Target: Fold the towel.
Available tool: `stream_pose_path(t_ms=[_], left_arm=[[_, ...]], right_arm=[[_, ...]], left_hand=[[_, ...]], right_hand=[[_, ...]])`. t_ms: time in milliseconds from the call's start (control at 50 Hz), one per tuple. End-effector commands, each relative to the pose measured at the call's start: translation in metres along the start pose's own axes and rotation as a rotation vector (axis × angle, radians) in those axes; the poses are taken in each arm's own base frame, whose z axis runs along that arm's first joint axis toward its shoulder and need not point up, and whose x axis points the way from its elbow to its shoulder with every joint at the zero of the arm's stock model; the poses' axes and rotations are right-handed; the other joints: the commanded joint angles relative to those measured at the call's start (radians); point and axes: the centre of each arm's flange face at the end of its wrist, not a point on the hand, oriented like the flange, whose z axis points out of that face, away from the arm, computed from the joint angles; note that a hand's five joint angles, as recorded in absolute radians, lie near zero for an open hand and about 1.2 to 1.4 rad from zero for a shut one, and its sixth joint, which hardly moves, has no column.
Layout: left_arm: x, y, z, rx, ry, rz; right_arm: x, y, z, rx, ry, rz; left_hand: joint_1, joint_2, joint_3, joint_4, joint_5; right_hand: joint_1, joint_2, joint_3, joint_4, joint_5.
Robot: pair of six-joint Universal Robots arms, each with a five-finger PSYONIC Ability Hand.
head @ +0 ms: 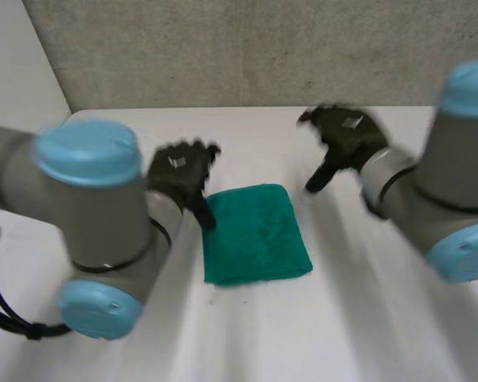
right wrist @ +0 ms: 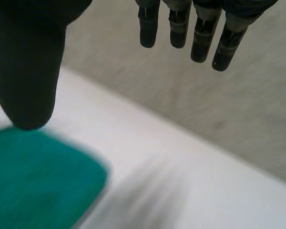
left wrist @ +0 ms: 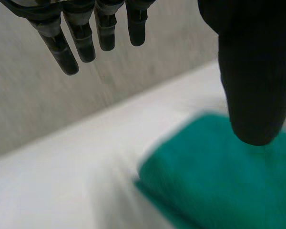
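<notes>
Green terry towel lies flat on the white table as a thick rectangle folded over on itself, and it sits between my two hands. My left hand hangs just beside the towel's far corner on its own side, with its palm turned down. In the left wrist view its fingers are straight and spread loosely, well apart from the thumb, and nothing is held between them. The thumb's tip stands over the towel's edge, but it does not touch the cloth. My right hand is above the bare table, past the towel's other far corner and clear of the cloth. In the right wrist view its fingers point straight out with a wide gap to the thumb, and they grasp nothing. That thumb's tip hangs near the rounded corner of the towel, with bare table under the fingers. Beyond both hands' fingertips a grey speckled wall rises along the table's far edge.
</notes>
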Motion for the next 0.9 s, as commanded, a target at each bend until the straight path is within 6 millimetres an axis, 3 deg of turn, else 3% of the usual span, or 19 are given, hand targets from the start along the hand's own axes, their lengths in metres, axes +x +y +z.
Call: stream_pose_path(t_ms=[20, 120, 220, 400, 680, 900], left_arm=[[-0.047, -0.077, -0.028, 0.160, -0.089, -0.052], [-0.083, -0.101, -0.044, 0.142, -0.123, -0.062], [-0.093, -0.109, -0.049, 0.164, -0.123, -0.096], [-0.096, -0.112, -0.052, 0.175, -0.122, -0.124], [-0.095, -0.113, -0.058, 0.180, -0.118, -0.125], [-0.095, -0.113, -0.062, 0.184, -0.116, -0.126]], right_arm=[[0.057, -0.065, -0.027, 0.181, 0.263, 0.010], [0.076, -0.075, -0.036, 0.185, 0.333, -0.062], [0.075, -0.075, -0.040, 0.160, 0.335, -0.086], [0.069, -0.084, -0.052, 0.189, 0.318, -0.091], [0.064, -0.070, -0.052, 0.149, 0.303, -0.089], [0.061, -0.073, -0.057, 0.179, 0.302, -0.092]], left_hand=[[-0.017, -0.028, -0.038, -0.029, -0.046], [-0.017, -0.028, -0.038, -0.029, -0.046], [-0.017, -0.028, -0.038, -0.029, -0.046], [-0.017, -0.028, -0.038, -0.029, -0.046], [-0.017, -0.028, -0.038, -0.029, -0.046], [-0.017, -0.028, -0.038, -0.029, -0.046]], right_hand=[[-0.026, -0.047, -0.038, -0.056, -0.063], [-0.026, -0.047, -0.038, -0.056, -0.063], [-0.026, -0.047, -0.038, -0.056, -0.063], [-0.026, -0.047, -0.038, -0.056, -0.063], [-0.026, -0.047, -0.038, -0.056, -0.063], [-0.026, -0.047, -0.038, -0.056, -0.063]])
